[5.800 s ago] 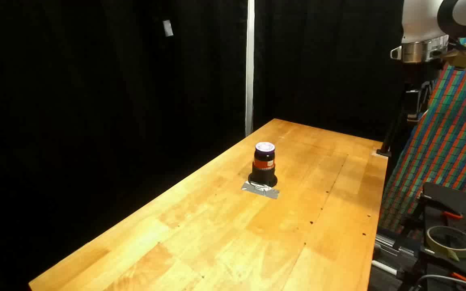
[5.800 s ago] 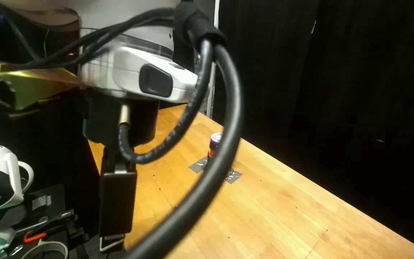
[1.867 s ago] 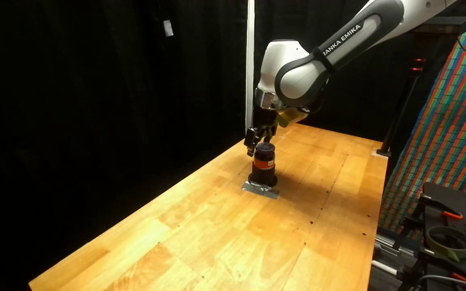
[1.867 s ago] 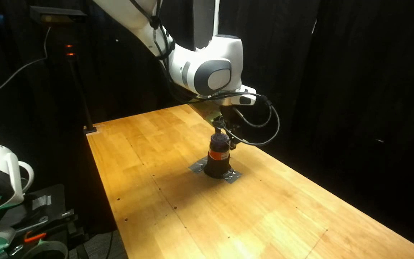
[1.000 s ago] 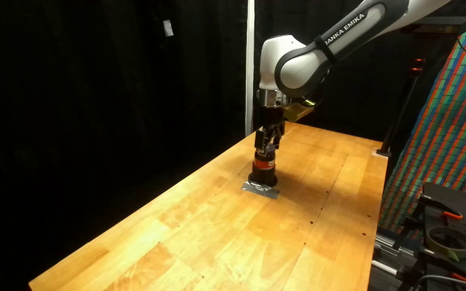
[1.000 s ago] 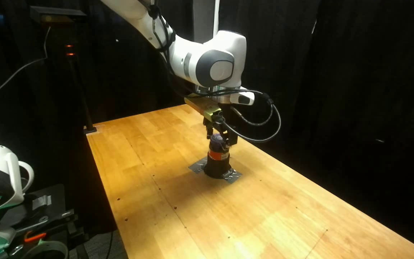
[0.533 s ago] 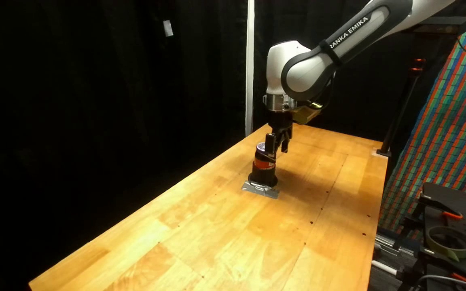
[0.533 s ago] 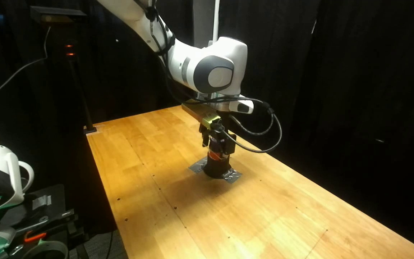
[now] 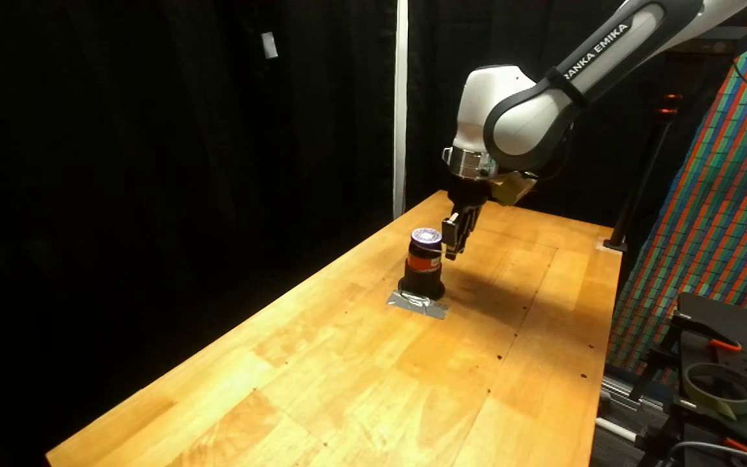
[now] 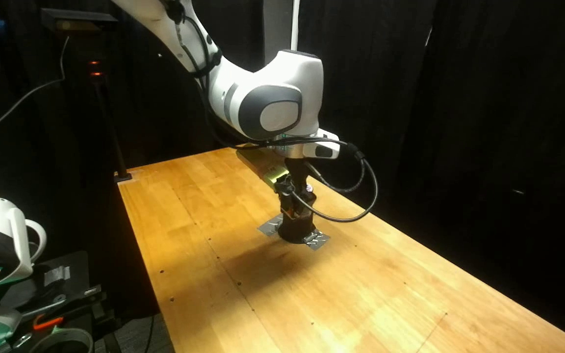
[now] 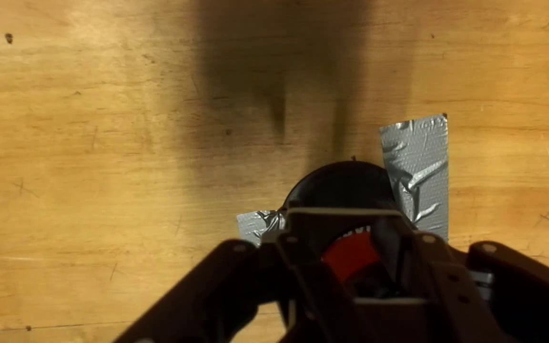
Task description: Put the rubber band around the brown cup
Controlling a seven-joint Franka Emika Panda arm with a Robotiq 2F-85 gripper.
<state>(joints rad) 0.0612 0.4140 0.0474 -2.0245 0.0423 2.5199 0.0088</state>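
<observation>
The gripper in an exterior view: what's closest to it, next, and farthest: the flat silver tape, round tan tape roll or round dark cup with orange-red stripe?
1. Round dark cup with orange-red stripe: just left of the gripper in the picture.
2. Flat silver tape: on the wooden table, at the cup's base.
3. Round tan tape roll: far right, past the table's edge.

Brown cup w/ orange-red stripe upright on table — nearer left edge than right, toward far edge. Rubber band crosses its upper side to Robotiq gripper, just beside. Duct tape at blk base; blk pole — far-right corner.
</observation>
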